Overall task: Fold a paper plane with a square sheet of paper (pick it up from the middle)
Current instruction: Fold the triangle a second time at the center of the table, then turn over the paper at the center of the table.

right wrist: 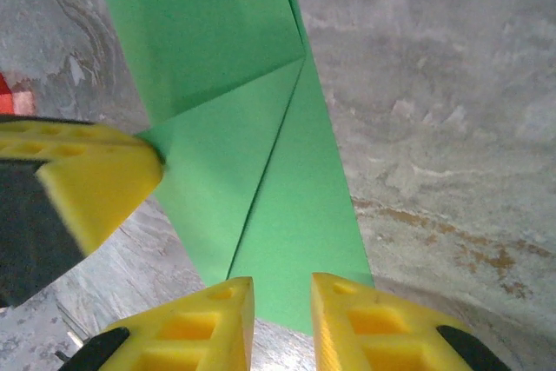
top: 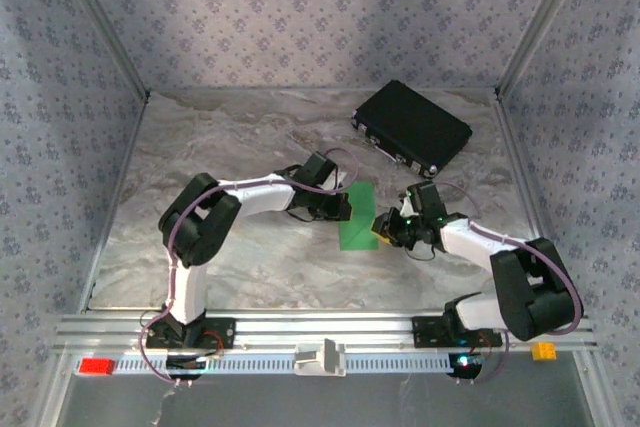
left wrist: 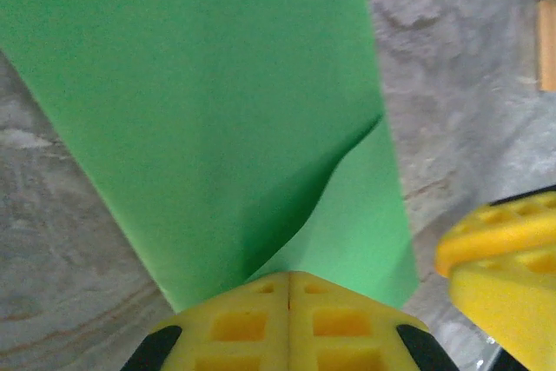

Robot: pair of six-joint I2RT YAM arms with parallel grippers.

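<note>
At table [top: 230,137] centre, the paper [top: 357,219] sits between both grippers, already creased into a narrow strip with diagonal flaps, not yet a dart. Left gripper [left wrist: 288,282] is clenched on its left edge; right gripper [right wrist: 282,291] stands parted, released. Wing folds likely remain.

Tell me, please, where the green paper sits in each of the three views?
Top external: green paper at table centre, between left gripper and right gripper.
Left wrist: it spans the upper left and middle, narrowing down into the shut left gripper.
Right wrist: a creased strip from top centre down to the open right gripper.
Shared landmark: the grey marbled tabletop under the paper.
</note>
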